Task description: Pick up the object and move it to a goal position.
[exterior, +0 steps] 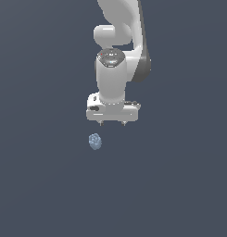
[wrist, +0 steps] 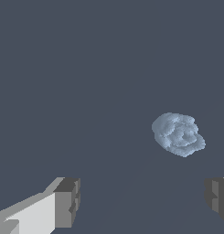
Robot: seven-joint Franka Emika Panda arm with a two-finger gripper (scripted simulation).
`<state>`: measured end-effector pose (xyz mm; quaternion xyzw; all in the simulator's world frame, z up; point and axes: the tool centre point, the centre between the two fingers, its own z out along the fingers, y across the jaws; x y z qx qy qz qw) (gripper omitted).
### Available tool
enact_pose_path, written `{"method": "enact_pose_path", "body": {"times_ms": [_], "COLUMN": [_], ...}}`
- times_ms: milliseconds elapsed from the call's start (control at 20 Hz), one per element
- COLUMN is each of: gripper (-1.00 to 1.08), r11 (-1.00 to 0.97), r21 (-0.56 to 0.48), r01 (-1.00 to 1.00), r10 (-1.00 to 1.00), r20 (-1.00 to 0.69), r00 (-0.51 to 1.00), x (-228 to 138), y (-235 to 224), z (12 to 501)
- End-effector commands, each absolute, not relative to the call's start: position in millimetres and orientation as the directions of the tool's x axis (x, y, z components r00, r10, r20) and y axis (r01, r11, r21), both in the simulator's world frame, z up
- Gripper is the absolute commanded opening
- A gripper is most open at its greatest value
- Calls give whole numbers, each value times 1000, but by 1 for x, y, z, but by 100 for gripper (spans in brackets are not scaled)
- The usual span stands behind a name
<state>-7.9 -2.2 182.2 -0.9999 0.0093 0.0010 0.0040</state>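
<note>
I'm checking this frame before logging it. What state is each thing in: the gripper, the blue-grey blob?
gripper: open, holding nothing, fingers spread wide with nothing between them.
object: free, not gripped, lying apart from the gripper, toward the exterior view's left of the fingers.

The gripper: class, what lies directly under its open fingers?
Only bare dark floor between the gripper fingers; the blue-grey object lies off to one side. Nothing is covered.
</note>
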Motion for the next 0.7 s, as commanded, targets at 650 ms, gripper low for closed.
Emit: {"method": "enact_pose_path", "body": {"times_ms": [650], "gripper": [100], "r11": [-943], "r21": [-1], "r01": [-332], "r10": [-332], "r20": [0], "r00": [943], "x": [8], "y": [-87], "z": [111]}}
